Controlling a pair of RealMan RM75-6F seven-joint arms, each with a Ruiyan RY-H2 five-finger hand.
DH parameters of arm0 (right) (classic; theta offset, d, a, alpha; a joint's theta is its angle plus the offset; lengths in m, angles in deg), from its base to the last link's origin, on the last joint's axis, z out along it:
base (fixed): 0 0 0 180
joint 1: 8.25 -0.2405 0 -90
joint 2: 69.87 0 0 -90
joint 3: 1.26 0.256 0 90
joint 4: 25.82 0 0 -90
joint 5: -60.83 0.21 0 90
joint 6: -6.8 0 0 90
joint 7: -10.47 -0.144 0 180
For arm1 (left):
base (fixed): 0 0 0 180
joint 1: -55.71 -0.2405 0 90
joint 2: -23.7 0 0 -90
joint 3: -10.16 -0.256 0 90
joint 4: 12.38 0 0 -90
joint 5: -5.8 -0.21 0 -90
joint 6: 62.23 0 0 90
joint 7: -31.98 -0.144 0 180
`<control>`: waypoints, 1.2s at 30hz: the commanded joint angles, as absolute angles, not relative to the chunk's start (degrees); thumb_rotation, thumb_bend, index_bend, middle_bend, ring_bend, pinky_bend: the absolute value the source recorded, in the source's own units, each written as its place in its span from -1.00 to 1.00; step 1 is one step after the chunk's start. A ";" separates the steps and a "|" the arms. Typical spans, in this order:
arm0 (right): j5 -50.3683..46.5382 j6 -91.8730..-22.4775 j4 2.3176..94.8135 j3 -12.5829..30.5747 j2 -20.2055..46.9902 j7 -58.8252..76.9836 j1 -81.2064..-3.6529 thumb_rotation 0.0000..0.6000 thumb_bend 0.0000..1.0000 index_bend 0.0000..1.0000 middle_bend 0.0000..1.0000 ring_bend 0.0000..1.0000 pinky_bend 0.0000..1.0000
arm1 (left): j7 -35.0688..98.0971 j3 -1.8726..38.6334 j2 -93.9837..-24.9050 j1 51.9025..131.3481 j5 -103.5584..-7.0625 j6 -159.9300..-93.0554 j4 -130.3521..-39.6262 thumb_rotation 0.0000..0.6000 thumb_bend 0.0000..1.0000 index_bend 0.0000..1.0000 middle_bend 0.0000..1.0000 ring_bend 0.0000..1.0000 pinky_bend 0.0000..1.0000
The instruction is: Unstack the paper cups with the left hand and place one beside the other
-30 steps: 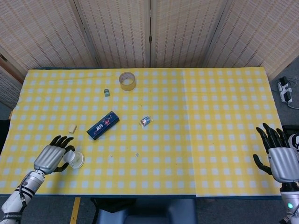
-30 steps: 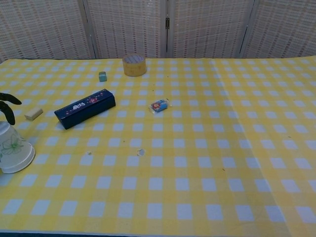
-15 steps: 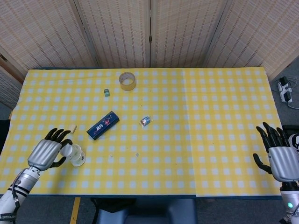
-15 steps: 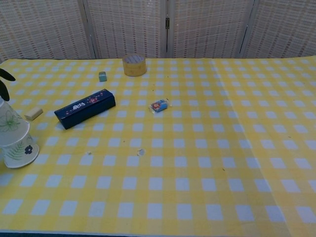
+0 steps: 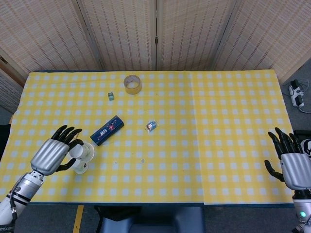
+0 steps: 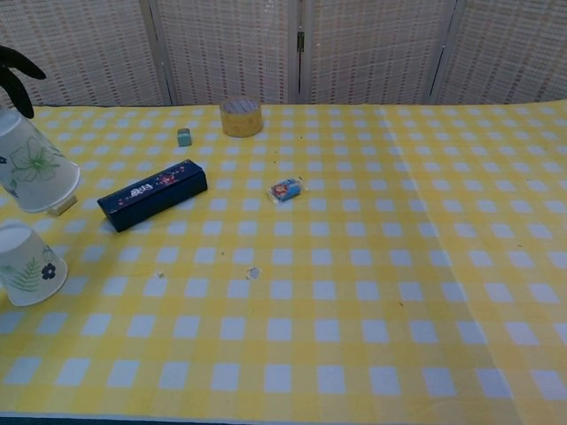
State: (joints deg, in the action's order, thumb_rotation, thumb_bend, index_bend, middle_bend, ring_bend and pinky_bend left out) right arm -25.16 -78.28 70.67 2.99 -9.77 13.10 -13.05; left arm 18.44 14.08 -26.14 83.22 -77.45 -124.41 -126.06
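Lifted clear since the earlier frames, the upper paper cup point(image 6: 37, 174) now hangs mouth-down and tilted in the left robot hand point(image 5: 50, 155), which grips it from above, while the lower paper cup point(image 6: 27, 263) stays inverted on the table point(image 5: 218, 145) near the front-left corner. The 2 cups are fully separated, with a visible gap between them in the chest view. The right robot hand point(image 5: 294, 165) hovers at the far right edge with its fingers spread, holding nothing.

What is likely left is setting the held cup down beside the other. The cup is tilted, so a release at this angle could let it roll or tip onto its side. Lowering it too close could knock the standing cup, which is light.

Just behind the cups lie a small beige block point(image 6: 62, 206) and a dark blue box point(image 5: 107, 130); both crowd the space toward the back, so the open cloth to the right of the standing cup looks the safer spot. A wrapped candy point(image 5: 151, 125), a small green cube point(image 5: 111, 96) and a tape roll point(image 5: 132, 83) sit well apart.
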 commanded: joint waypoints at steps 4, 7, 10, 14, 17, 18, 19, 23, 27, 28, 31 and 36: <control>-25.19 -78.19 70.30 2.93 -9.67 12.69 -13.04 1.00 -0.19 -1.00 -1.00 -0.85 -0.99 | 14.86 13.85 -29.73 86.08 -77.14 -119.98 -126.68 1.00 -0.16 -0.21 -0.73 -0.81 -0.94; -25.06 -78.17 70.09 2.93 -9.64 12.40 -12.98 1.00 -0.19 -1.00 -1.00 -0.85 -0.99 | 12.36 13.56 -32.22 87.35 -76.33 -117.99 -126.35 1.00 -0.16 -0.21 -0.73 -0.81 -0.95; -24.99 -78.01 69.91 2.86 -9.64 12.18 -12.97 1.00 -0.19 -1.00 -1.00 -0.85 -0.99 | 9.25 13.26 -35.04 88.66 -74.71 -116.03 -125.53 1.00 -0.16 -0.21 -0.73 -0.81 -0.96; -25.06 -78.08 69.83 2.84 -9.65 12.04 -12.92 1.00 -0.19 -1.00 -1.00 -0.85 -0.99 | 4.86 13.04 -38.06 89.77 -72.22 -115.02 -124.02 1.00 -0.16 -0.21 -0.73 -0.81 -0.96; -24.99 -78.06 69.73 2.81 -9.59 11.94 -12.87 1.00 -0.19 -1.00 -1.00 -0.85 -0.99 | 2.00 12.82 -40.12 90.32 -69.85 -114.80 -122.86 1.00 -0.16 -0.21 -0.73 -0.81 -0.96; -24.94 -77.97 69.70 2.80 -9.57 11.91 -12.89 1.00 -0.19 -1.00 -1.00 -0.85 -0.99 | 1.25 12.72 -40.55 90.45 -69.28 -114.81 -122.54 1.00 -0.16 -0.21 -0.73 -0.81 -0.96; -24.89 -77.90 69.66 2.80 -9.55 11.90 -12.91 1.00 -0.19 -1.00 -1.00 -0.85 -0.99 | 0.47 12.59 -40.96 90.56 -68.80 -114.85 -122.21 1.00 -0.16 -0.21 -0.73 -0.81 -0.96; -24.80 -77.64 69.49 2.81 -9.41 11.77 -13.02 1.00 -0.19 -1.00 -1.00 -0.85 -0.99 | -3.44 11.94 -42.74 90.85 -66.80 -115.69 -120.52 1.00 -0.16 -0.21 -0.73 -0.81 -0.96; -24.81 -77.63 69.46 2.80 -9.37 11.81 -13.02 1.00 -0.19 -1.00 -1.00 -0.84 -0.99 | -5.51 11.45 -43.73 90.78 -65.34 -116.76 -119.94 1.00 -0.16 -0.21 -0.73 -0.81 -0.96; -24.73 -77.59 69.43 2.79 -9.34 11.79 -13.00 1.00 -0.19 -1.00 -1.00 -0.84 -0.99 | -6.16 11.32 -43.90 90.75 -65.11 -117.18 -119.71 1.00 -0.16 -0.21 -0.73 -0.81 -0.96; -24.56 -77.34 69.45 2.74 -9.34 11.88 -13.03 1.00 -0.19 -1.00 -1.00 -0.85 -0.99 | -7.36 10.85 -44.12 90.74 -64.39 -117.70 -119.53 1.00 -0.16 -0.21 -0.73 -0.81 -0.97; -24.51 -77.40 69.45 2.75 -9.24 11.88 -12.98 1.00 -0.19 -1.00 -1.00 -0.85 -0.99 | -8.00 10.10 -44.16 90.84 -63.64 -117.82 -119.47 1.00 -0.16 -0.23 -0.73 -0.81 -0.97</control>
State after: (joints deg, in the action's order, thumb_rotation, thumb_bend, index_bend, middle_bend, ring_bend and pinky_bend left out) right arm -24.51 -77.39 69.45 2.75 -9.24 11.89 -12.98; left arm -7.89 10.25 -44.13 90.81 -63.79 -117.78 -119.50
